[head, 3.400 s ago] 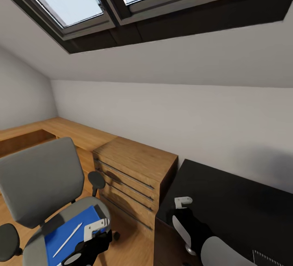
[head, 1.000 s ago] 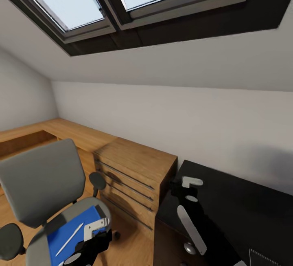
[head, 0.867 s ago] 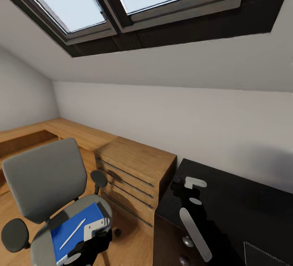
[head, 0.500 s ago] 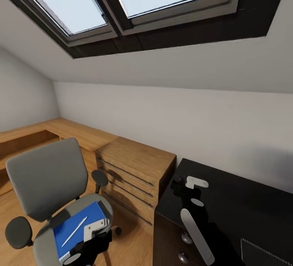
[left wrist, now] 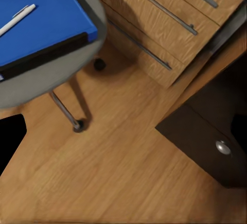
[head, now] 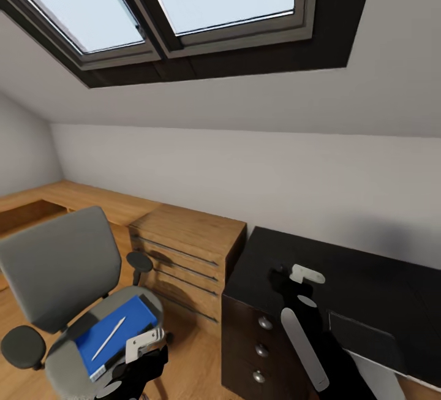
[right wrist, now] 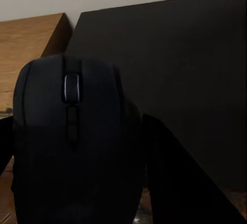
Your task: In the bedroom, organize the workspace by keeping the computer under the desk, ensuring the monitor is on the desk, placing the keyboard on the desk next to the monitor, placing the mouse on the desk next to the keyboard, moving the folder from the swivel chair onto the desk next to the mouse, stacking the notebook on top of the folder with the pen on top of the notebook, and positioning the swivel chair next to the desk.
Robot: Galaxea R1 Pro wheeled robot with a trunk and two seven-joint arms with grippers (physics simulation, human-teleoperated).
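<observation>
Black mouse (right wrist: 72,147) clamped in right pincer (right wrist: 77,183), left pincer (head: 144,351) state unclear, pen (left wrist: 18,18) on folder (left wrist: 43,23)

The right arm reaches forward, and its gripper (head: 288,279) is closed around a black mouse (right wrist: 72,147). The left gripper (head: 144,351) hangs low by the robot's side.

1. Swivel chair (head: 58,265): grey upholstery, black armrest pads.
2. Folder (head: 113,337): plain blue, with a dark spine edge (left wrist view).
3. Pen (head: 109,338): white.
4. Desk (head: 373,290): black, drawer knobs silver.
5. Mouse (right wrist: 72,147): black, with a pale line around the scroll wheel.
6. Drawer unit (head: 184,253): wood grain, grey bar handles.
7. Floor (left wrist: 118,172): light brown wood grain.
</observation>
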